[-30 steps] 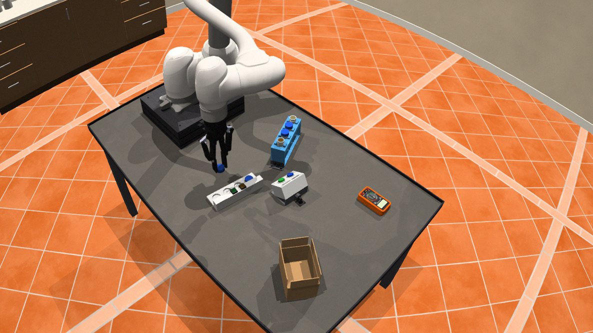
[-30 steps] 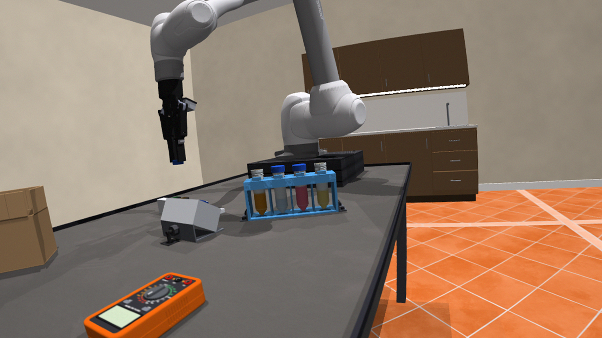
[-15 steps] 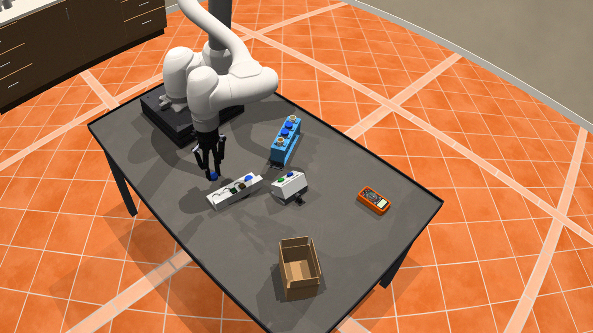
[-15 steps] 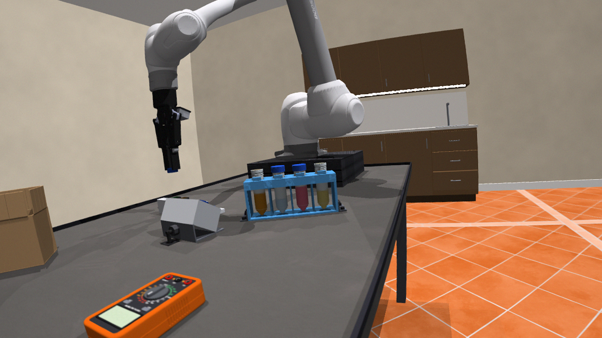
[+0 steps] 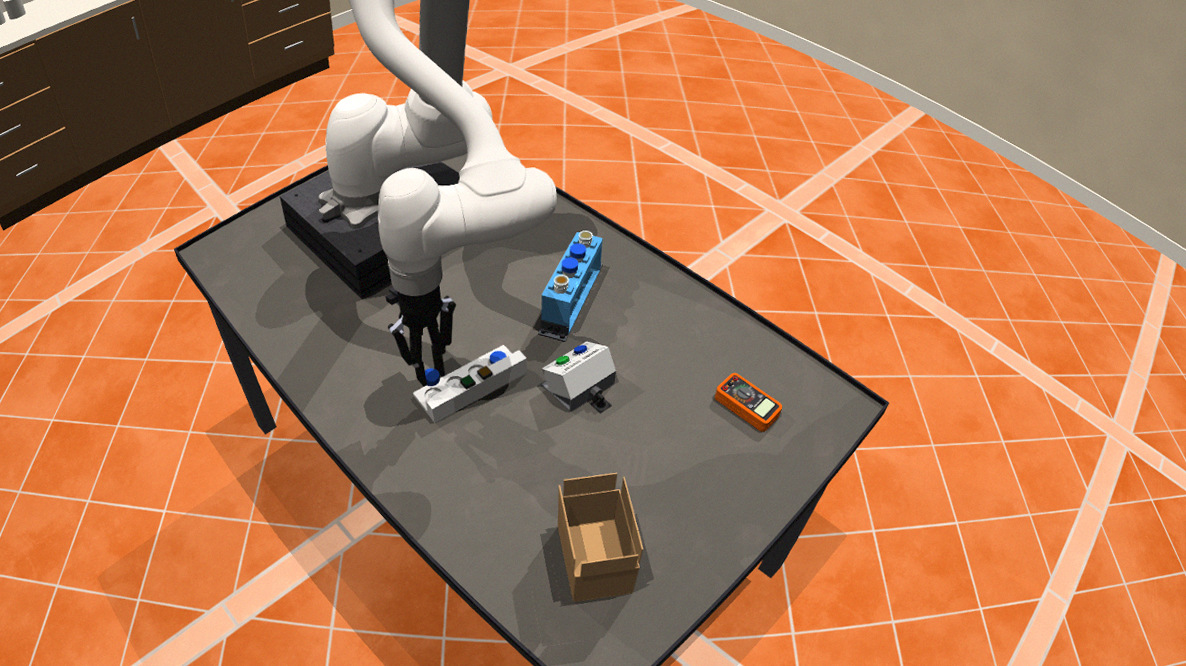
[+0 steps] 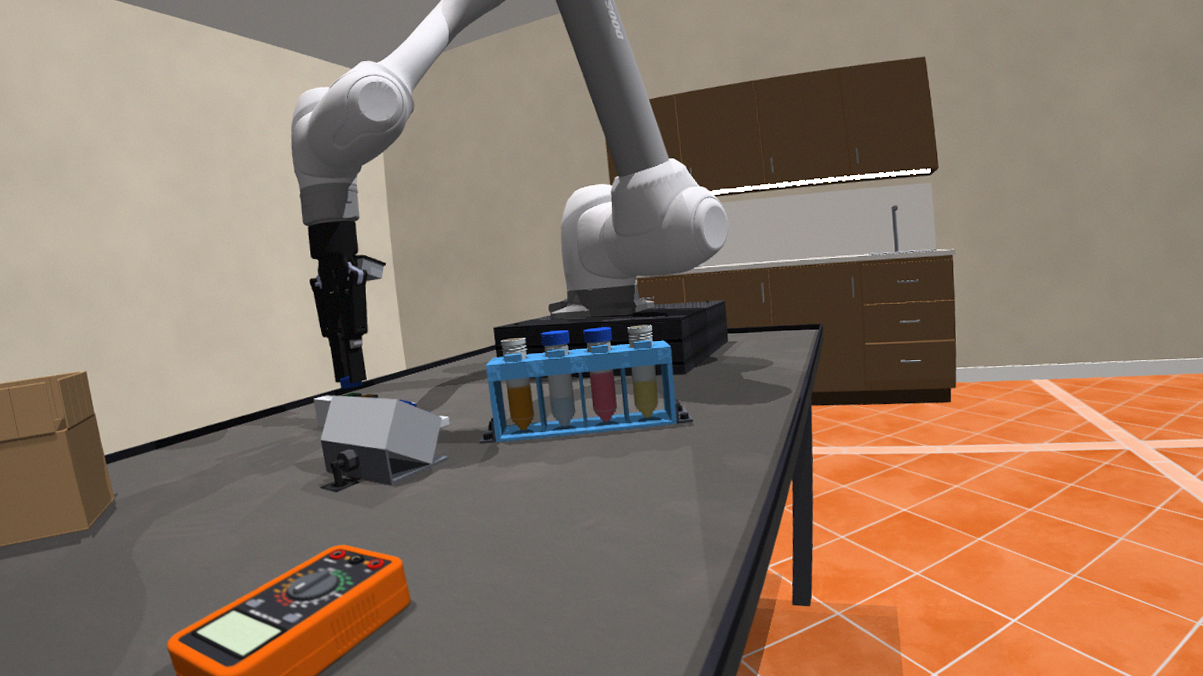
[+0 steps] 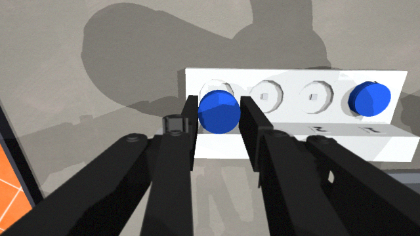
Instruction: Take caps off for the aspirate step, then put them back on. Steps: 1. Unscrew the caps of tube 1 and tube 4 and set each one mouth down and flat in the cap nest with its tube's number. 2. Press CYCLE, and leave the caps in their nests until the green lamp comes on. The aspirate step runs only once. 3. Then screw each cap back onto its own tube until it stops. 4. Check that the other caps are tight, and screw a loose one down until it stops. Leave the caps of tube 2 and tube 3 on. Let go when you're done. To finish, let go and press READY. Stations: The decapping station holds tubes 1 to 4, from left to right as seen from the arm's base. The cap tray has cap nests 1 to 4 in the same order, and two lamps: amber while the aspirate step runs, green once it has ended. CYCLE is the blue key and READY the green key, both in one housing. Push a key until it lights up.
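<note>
My gripper [image 7: 218, 111] is shut on a blue cap [image 7: 219, 112] and holds it upright over the end nest of the white cap tray [image 7: 295, 108], the nest farthest from the one marked 1. I cannot tell whether the cap touches the tray. Another blue cap [image 7: 370, 99] sits in nest 1. The two middle nests [image 7: 290, 96] are empty. In the top view the gripper [image 5: 425, 368] stands at the tray's left end [image 5: 468, 384]. The blue tube rack [image 5: 570, 280] holds two capped middle tubes and two open end tubes [image 6: 514, 346] [image 6: 640, 335].
The grey key housing [image 5: 579, 370] with the blue key [image 5: 586, 349] and the green key [image 5: 562, 360] stands right of the tray. An orange multimeter [image 5: 748, 400] and an open cardboard box [image 5: 599, 535] lie farther along the table. The tray's two lamps [image 5: 475, 377] look unlit.
</note>
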Action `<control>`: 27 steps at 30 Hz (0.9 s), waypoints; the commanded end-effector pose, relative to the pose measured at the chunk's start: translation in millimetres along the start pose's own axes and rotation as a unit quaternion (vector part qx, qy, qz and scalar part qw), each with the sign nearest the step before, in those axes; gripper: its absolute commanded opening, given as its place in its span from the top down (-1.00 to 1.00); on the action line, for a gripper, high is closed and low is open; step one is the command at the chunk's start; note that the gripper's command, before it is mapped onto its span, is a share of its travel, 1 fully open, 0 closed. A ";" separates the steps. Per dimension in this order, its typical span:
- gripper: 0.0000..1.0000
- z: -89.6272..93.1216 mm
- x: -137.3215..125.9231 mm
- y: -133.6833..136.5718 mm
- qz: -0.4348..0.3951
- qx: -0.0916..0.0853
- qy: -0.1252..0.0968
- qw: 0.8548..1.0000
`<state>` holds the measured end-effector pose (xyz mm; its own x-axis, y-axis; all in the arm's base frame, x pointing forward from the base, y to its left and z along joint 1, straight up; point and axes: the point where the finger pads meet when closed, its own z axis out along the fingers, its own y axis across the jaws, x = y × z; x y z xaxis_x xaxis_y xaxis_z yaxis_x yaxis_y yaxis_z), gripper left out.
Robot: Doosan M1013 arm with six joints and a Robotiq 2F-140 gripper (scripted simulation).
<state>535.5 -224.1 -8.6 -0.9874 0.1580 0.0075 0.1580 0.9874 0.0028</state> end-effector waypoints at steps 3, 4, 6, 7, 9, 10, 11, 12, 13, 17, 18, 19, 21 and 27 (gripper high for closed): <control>0.41 19.4 -0.6 -0.2 0.000 0.000 -0.001 1.000; 0.41 24.4 -0.6 -0.2 0.000 0.000 -0.001 1.000; 0.41 34.4 -0.6 -0.2 0.000 0.000 -0.001 1.000; 0.41 37.4 -0.6 -0.2 0.000 0.000 -0.001 1.000; 0.41 37.4 -0.6 -0.2 0.000 0.000 -0.001 1.000; 0.41 37.4 -0.6 -0.2 0.000 0.000 -0.001 1.000; 0.41 37.4 -0.6 -0.2 0.000 0.000 -0.001 1.000; 0.41 37.4 -0.6 -0.2 0.000 0.000 -0.001 1.000; 0.41 37.4 -0.6 -0.2 0.000 0.000 -0.001 1.000; 0.41 37.4 -0.6 -0.2 0.000 0.000 -0.001 1.000; 0.41 37.9 -0.6 -0.2 0.000 0.000 -0.001 1.000; 0.41 38.4 -0.6 -0.3 0.000 0.000 -0.001 1.000; 0.41 39.4 -0.5 -0.2 0.000 0.000 -0.001 1.000; 0.41 42.4 -0.3 -0.3 0.000 0.000 -0.001 1.000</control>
<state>535.0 -224.0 -51.2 -0.9874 0.1579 0.0077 0.1579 0.9875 0.0027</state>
